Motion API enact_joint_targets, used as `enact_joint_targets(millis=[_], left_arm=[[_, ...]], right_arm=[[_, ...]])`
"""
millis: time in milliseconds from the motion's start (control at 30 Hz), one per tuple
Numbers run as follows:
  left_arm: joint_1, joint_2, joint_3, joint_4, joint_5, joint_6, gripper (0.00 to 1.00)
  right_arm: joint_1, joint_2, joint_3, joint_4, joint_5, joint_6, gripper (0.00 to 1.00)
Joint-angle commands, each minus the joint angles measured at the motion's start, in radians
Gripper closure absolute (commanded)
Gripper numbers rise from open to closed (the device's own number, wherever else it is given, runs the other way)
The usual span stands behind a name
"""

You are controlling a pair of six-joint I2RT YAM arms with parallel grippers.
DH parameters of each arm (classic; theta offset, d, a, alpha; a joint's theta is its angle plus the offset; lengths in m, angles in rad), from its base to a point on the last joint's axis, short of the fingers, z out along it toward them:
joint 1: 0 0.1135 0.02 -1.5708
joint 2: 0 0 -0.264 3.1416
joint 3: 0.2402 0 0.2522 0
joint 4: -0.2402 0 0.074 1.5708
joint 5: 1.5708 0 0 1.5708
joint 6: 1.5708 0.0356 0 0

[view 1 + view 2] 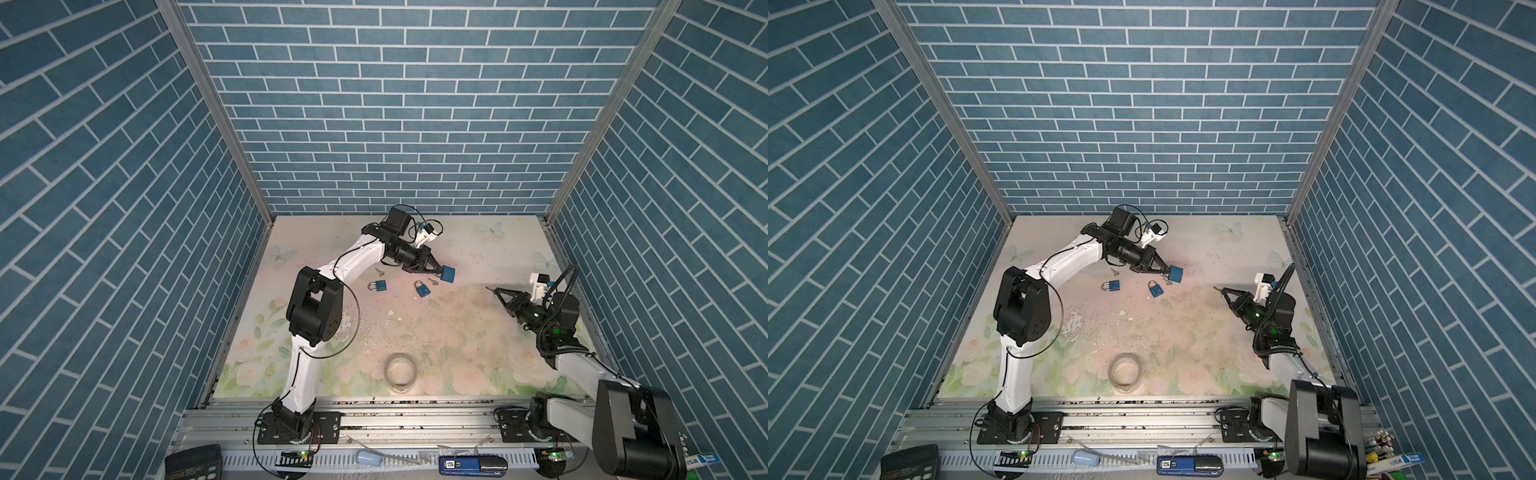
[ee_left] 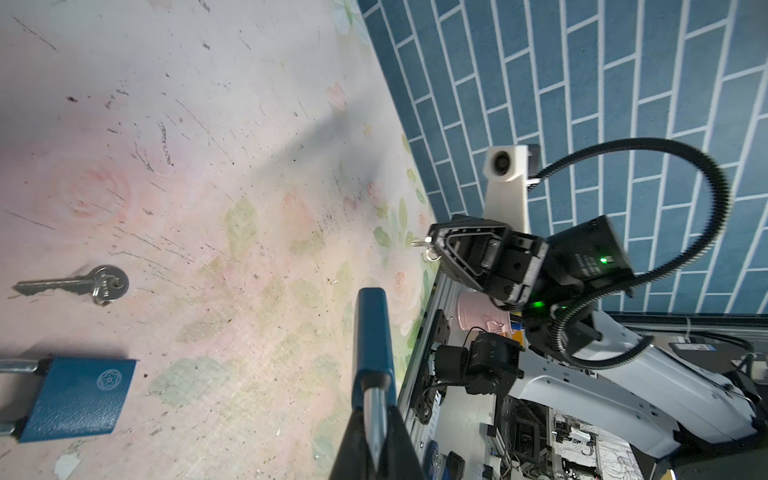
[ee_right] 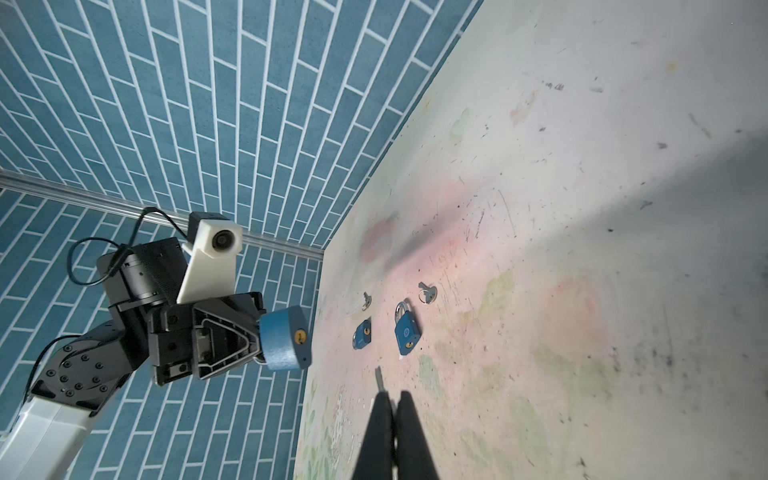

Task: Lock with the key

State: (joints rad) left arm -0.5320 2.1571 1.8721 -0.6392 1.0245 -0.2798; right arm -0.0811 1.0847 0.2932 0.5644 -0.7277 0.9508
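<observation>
My left gripper (image 1: 437, 272) (image 2: 376, 415) is shut on the steel shackle of a blue padlock (image 1: 448, 274) (image 2: 371, 332), holding it above the table's far middle. In the right wrist view the held padlock (image 3: 282, 338) turns its brass keyhole toward my right gripper. My right gripper (image 1: 496, 290) (image 3: 392, 397) hovers to the padlock's right, well apart from it. It is shut on a small key (image 3: 379, 379) (image 1: 489, 288) whose blade sticks out past the fingertips toward the padlock.
Two more blue padlocks (image 1: 379, 286) (image 1: 422, 289) and two loose keys (image 1: 379, 272) (image 1: 433, 281) lie on the floral table below the left gripper. A tape roll (image 1: 400, 372) lies near the front. Blue brick walls close in the back and both sides.
</observation>
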Motion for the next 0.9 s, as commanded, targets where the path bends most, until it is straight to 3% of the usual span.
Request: enact_joint_targets(millis=[0,133,467,867], left_arm=[[-0.02,0.046,0.046,-0.025,-0.018,0.035,1.0],[-0.048,0.104,0.095,-0.01,-0.025,0.026,1.0],[-0.108,0.252,0.201,0.037,-0.054,-0.039,1.0],[-0.17,0.391,0.307,0.016,0.012,-0.036,1.0]], right_arm=[[-0.009,-0.089,0.049,-0.265,0.074,-0.129,1.0],[-0.026,-0.143,0.064,-0.387,0.099,-0.172,1.0],[-0.062,-0.186,0.049,-0.443,0.09,-0.176,1.0],[-0.091,-0.226,0.023,-0.517,0.133,-0.201,1.0]])
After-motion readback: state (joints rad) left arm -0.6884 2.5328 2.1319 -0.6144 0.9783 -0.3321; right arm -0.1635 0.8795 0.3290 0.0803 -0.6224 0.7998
